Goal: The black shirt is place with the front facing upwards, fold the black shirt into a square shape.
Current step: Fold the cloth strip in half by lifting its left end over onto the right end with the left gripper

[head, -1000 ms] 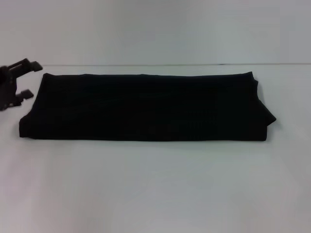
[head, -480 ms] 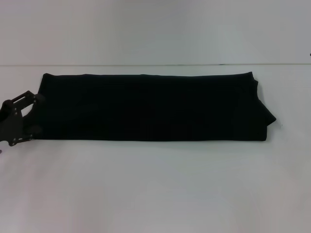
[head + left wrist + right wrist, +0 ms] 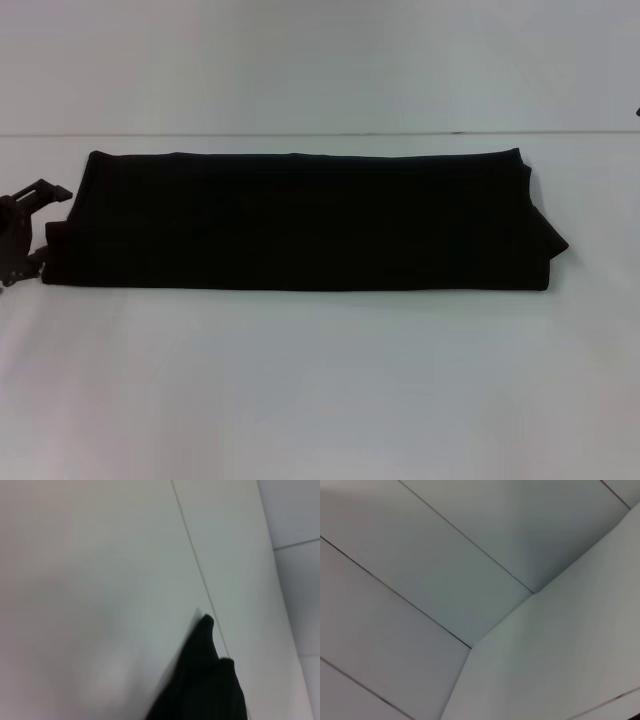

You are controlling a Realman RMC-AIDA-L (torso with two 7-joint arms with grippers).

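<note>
I have the black shirt [image 3: 300, 220] lying flat in the middle of the white table [image 3: 320, 380], folded into a long band that runs left to right, with a small flap sticking out at its right end. It needs its ends brought in to make a square. My left gripper [image 3: 30, 228] sits at the left edge of the head view, just beside the shirt's left end, and its two fingers stand apart with the shirt's left corner between them. From the left wrist view I see only a dark corner of cloth against the table. The right gripper is out of sight; its wrist camera shows only pale panels.

My worry is the grab. If I close on just the top layer, the band could peel open as I lift. If I come in too low, the fingers could push the cloth and bunch it. The loose flap on the right could spoil a clean edge.
</note>
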